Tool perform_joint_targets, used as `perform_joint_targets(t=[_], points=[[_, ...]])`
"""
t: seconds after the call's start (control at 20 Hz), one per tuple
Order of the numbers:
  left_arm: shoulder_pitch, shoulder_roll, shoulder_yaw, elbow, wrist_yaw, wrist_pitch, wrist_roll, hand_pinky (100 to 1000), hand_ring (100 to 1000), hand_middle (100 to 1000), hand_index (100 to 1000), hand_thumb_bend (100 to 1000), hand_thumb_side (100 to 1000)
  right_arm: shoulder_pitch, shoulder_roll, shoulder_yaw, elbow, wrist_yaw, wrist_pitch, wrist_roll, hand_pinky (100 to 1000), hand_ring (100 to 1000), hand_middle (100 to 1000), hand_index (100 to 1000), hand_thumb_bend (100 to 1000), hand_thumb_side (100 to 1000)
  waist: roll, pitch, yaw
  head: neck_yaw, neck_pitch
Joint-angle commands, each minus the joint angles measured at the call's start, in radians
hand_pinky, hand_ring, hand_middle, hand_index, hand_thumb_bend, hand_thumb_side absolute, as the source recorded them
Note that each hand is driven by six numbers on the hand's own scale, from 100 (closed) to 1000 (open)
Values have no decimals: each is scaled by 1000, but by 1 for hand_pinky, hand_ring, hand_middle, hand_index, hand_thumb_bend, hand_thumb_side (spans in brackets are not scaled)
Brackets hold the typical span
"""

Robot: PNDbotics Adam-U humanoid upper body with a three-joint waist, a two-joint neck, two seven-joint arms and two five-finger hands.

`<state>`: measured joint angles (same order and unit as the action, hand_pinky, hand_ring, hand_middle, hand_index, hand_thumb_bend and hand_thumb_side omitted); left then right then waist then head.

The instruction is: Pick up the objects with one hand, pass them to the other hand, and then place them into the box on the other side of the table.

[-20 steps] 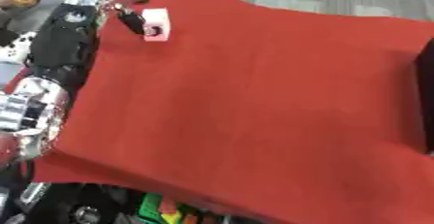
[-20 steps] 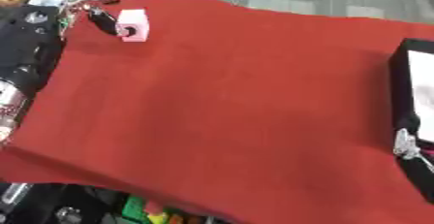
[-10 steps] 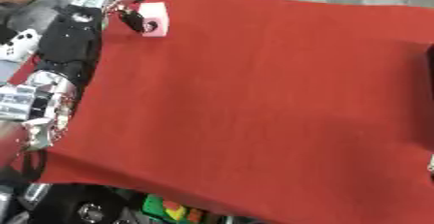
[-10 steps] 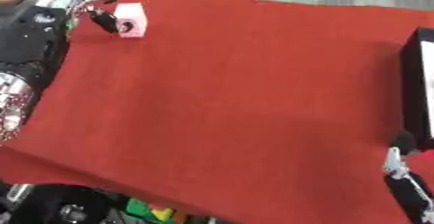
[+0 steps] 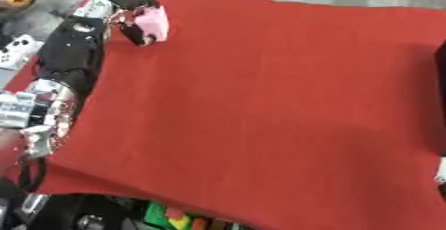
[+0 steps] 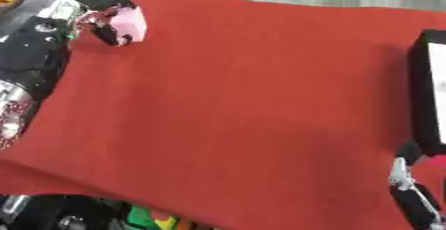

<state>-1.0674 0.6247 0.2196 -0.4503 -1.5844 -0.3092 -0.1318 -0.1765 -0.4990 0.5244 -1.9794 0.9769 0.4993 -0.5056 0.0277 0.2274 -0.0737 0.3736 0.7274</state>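
I am seeing one pink block (image 5: 153, 23) at the far left corner of the red counter (image 5: 261, 99), and my left hand (image 5: 122, 6) is curling its fingers around it. One black box (image 6: 428, 92) is sitting at the right edge, well apart from the block. My right hand (image 6: 411, 194) is showing at the lower right corner, and I cannot tell how its fingers are set.

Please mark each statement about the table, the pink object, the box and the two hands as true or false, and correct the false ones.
1. The left hand is curled round the pink object. True.
2. The pink object lies in the box. False: it is at the far left, in the left hand.
3. The box is at the right edge. True.
4. The red cloth is green. False: it is red.
5. The right hand holds the pink object. False: it holds nothing.
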Motion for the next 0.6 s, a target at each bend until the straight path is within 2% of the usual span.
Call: perform_joint_targets(t=[0.05, 0.2, 0.3, 0.45, 0.6], points=[[-15, 36, 12, -18, 10, 27, 67, 949, 911, 929, 951, 265, 294, -7, -5, -2, -21, -2, 1, -3, 747, 972, 758, 936, 100, 357, -3, -12, -1, 2, -12], [-17, 34, 14, -13, 16, 36, 132, 946, 914, 931, 954, 238, 286, -6, -3, -1, -21, -2, 2, -2, 747, 972, 757, 936, 100, 357, -5, -12, 0, 3, -13], [-17, 33, 14, 1, 31, 35, 136, 945, 918, 936, 955, 206, 292, -7, -2, 0, -21, -3, 2, -2, 746, 972, 756, 936, 100, 359, -6, -11, 1, 3, -14], [-14, 35, 12, 34, 84, 24, 84, 951, 932, 943, 957, 135, 301, -10, 1, 5, -21, -5, 0, -2, 746, 973, 754, 936, 100, 360, -8, -7, -1, 1, -21], [-9, 41, 4, 68, 146, 22, 0, 957, 945, 959, 964, 139, 313, -9, 5, 9, -21, -7, -1, -3, 745, 974, 753, 936, 100, 362, -10, -2, -5, -1, -28]])
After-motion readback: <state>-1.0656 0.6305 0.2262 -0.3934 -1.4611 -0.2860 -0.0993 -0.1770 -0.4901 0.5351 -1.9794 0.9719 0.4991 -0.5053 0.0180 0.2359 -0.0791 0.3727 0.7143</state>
